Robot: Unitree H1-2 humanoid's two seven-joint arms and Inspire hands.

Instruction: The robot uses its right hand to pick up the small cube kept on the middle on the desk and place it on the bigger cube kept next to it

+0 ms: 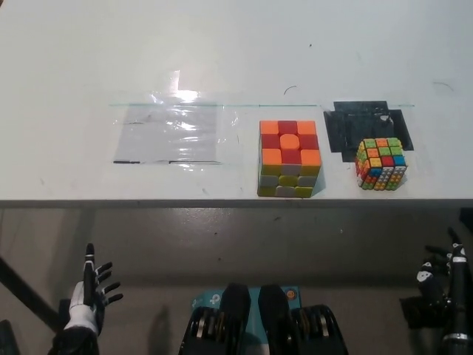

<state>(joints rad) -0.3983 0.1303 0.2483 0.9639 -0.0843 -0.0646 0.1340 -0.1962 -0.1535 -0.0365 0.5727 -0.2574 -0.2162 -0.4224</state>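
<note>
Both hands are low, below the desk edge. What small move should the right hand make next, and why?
Probably raise the right hand up toward the small cube. The cube sits untouched on the desk, right of the bigger cube, and both hands hold nothing; the left hand rests low.

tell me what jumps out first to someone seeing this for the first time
Two bright puzzle cubes on the white desk catch the eye: the bigger cube with an orange and red top near the front edge, and the small cube to its right, beside a black patch. Below the desk edge, the white left hand and the black right hand hang low, fingers spread, holding nothing.
</note>
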